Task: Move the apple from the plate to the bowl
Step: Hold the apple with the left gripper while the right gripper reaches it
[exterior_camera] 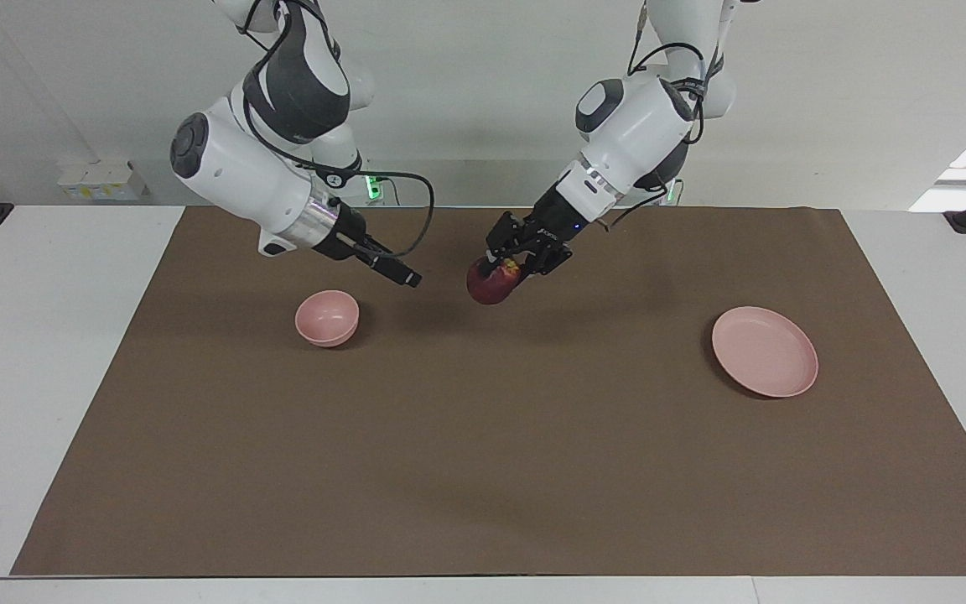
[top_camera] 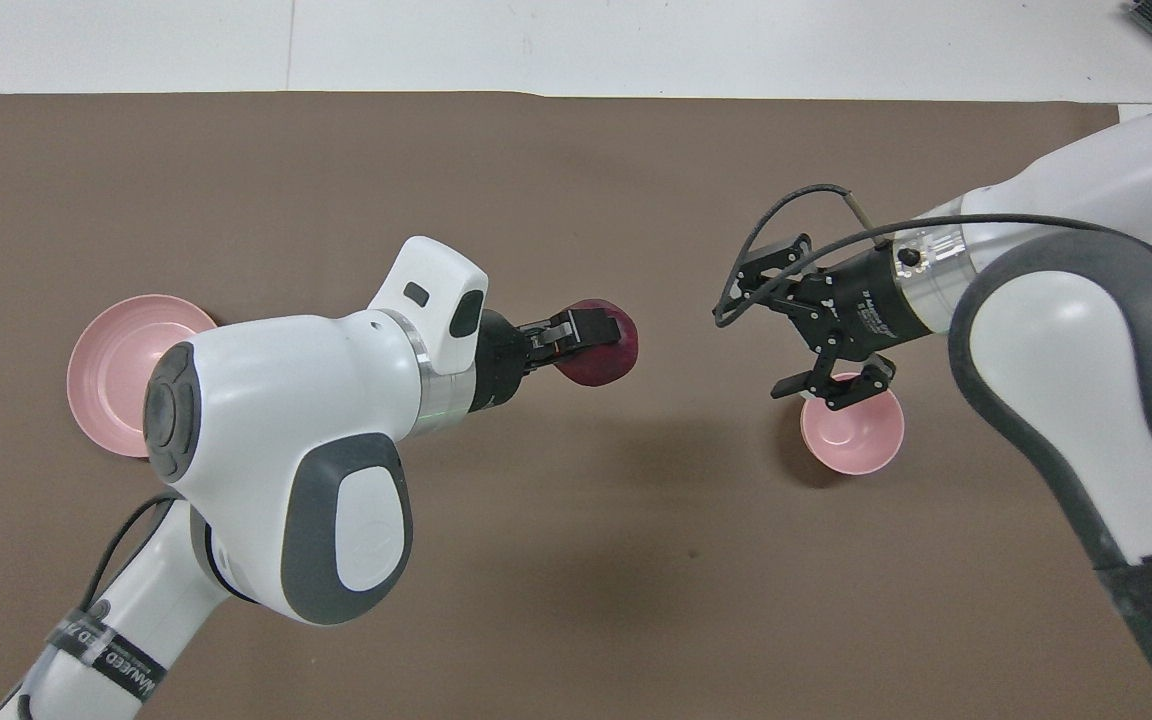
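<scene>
Fingers (exterior_camera: 506,262) of the left arm clamp the round, smooth apple (exterior_camera: 489,283).

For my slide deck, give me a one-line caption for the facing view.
Left gripper carries the apple over mid-table, the open right gripper moves toward the apple, plate empty.

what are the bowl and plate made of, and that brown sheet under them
The bowl and plate look like matte pale pink plastic or melamine: uniform colour, smooth rims, soft sheen; glazed ceramic is possible. The brown sheet looks like kraft paper or thin card: flat, dull, sharp edges.
</scene>
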You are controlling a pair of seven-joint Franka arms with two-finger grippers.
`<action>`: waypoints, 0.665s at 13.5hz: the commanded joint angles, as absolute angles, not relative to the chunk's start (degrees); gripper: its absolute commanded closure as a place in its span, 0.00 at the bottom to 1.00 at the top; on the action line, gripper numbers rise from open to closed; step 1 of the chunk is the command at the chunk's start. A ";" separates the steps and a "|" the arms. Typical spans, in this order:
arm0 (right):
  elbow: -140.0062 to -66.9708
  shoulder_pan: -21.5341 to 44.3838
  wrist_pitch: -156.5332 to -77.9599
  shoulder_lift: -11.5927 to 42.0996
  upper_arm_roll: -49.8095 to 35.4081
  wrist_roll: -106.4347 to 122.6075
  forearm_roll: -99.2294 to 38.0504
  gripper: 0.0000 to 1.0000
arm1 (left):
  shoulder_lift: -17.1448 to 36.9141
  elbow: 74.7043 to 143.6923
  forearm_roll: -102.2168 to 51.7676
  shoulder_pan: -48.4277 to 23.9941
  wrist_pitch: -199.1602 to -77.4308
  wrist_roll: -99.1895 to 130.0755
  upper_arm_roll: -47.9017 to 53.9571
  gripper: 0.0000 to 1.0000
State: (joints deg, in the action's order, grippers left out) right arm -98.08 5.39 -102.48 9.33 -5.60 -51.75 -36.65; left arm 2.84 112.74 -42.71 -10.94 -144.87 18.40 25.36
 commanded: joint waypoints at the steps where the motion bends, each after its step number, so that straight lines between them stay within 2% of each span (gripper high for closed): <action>1: -98.00 7.64 -106.51 10.63 -5.62 -58.86 -40.77 0.00 | 1.32 113.73 -43.77 -11.86 -144.84 19.07 24.61 1.00; 9: -98.00 13.70 -116.80 12.13 -5.62 -69.51 -47.02 0.00 | 1.49 113.82 -43.77 -12.22 -144.75 19.86 24.61 1.00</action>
State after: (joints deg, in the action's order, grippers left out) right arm -98.05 12.52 -114.74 12.05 -5.60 -67.12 -45.53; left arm 2.83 112.83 -42.71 -11.40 -144.85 19.34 25.31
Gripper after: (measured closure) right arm 0.000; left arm 0.348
